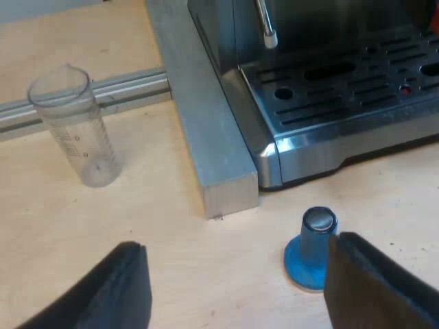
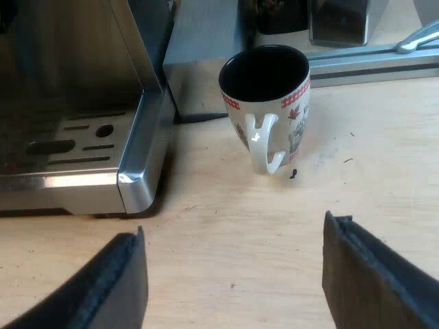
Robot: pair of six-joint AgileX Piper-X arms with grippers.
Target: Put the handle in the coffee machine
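Observation:
The espresso machine stands on the wooden table, its slotted drip tray and a steam wand in the left wrist view. A corner of the same machine is close to my right gripper. My left gripper is open above the table, with a blue tamper standing upright beside one finger. My right gripper is open over bare wood, facing a white patterned mug that stands upright near the machine's corner.
A clear measuring glass stands upright by an aluminium rail. A thick metal bar runs along the machine's side. Behind the mug lie another rail and some dark containers.

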